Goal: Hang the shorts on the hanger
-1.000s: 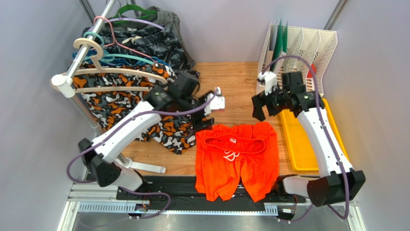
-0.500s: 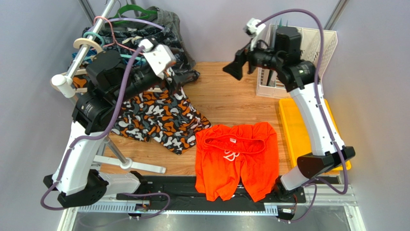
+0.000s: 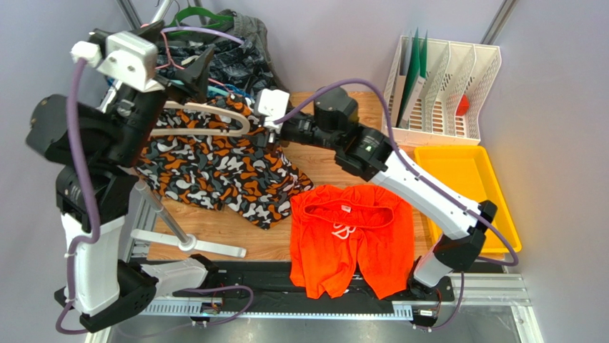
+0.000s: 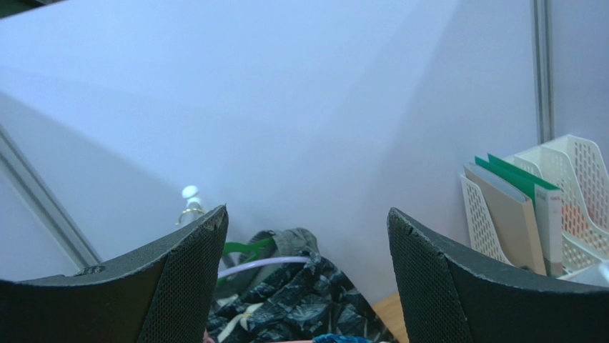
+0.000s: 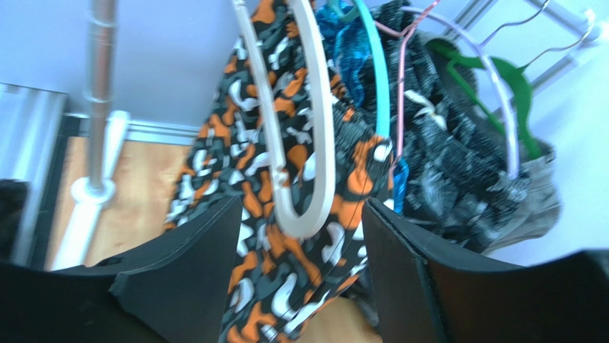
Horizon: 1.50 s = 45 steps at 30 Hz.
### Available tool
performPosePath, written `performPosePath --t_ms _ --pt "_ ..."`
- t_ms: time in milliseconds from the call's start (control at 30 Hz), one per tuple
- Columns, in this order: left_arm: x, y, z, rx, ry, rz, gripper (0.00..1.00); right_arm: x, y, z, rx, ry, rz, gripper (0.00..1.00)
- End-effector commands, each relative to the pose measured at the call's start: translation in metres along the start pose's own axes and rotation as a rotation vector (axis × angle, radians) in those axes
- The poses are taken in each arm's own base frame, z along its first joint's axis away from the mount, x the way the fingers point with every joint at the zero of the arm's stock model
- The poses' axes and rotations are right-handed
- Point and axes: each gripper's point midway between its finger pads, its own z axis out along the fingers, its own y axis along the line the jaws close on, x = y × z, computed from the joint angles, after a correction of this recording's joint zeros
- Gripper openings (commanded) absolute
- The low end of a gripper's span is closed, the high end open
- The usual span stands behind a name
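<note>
Shorts (image 3: 352, 236) lie flat at the near edge of the table (image 3: 336, 157), well apart from the rail (image 5: 100, 71), untouched. Hanger (image 5: 296, 221) hangs against camouflage shorts (image 5: 214, 164), teal hanger (image 5: 379, 93) just beside. Right gripper (image 5: 300, 239): jaws apart, hanger's shoulder end in the gap, no contact seen. Left gripper (image 4: 307, 214): wide, empty, facing the wall (image 4: 286, 107). Risk: closing pinches camouflage cloth along with the hanger; the pull may snag neighbouring hangers.

My right hand (image 5: 300, 207) has the hanger (image 5: 294, 223) at twelve, slack either side. Camouflage shorts (image 5: 214, 179) block behind it, a teal hanger (image 5: 379, 86) crowds one o'clock, the rack pole (image 5: 100, 86) ten. Open bench (image 5: 136, 207) at eight.
</note>
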Motion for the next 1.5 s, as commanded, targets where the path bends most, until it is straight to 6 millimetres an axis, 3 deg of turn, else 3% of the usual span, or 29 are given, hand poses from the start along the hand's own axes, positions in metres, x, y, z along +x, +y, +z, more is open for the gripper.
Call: performPosePath --t_ms 0,133,333,833,1067,1300,1467 --pt "-0.013 0.023 -0.009 -0.09 -0.033 0.01 0.86 -0.015 -0.027 0.024 0.165 -0.047 -0.186 0.65" --pt "0.004 0.018 -0.01 -0.076 0.012 0.009 0.86 -0.008 -0.019 0.049 0.167 -0.027 -0.231 0.58" --pt "0.026 0.016 -0.011 -0.074 0.066 0.009 0.87 0.007 -0.017 0.069 0.194 0.016 -0.32 0.5" --pt "0.03 0.019 -0.015 -0.089 0.073 0.019 0.88 0.026 -0.045 0.086 0.348 0.12 -0.395 0.43" --pt "0.022 0.029 -0.015 -0.134 0.056 0.007 0.89 0.002 -0.05 0.077 0.368 0.059 -0.401 0.01" --pt "0.019 0.031 -0.011 -0.146 0.051 -0.002 0.9 -0.029 -0.057 0.059 0.396 -0.041 -0.34 0.0" --pt "0.022 0.03 -0.008 -0.142 0.056 -0.009 0.91 -0.037 -0.054 0.045 0.347 -0.087 -0.305 0.0"
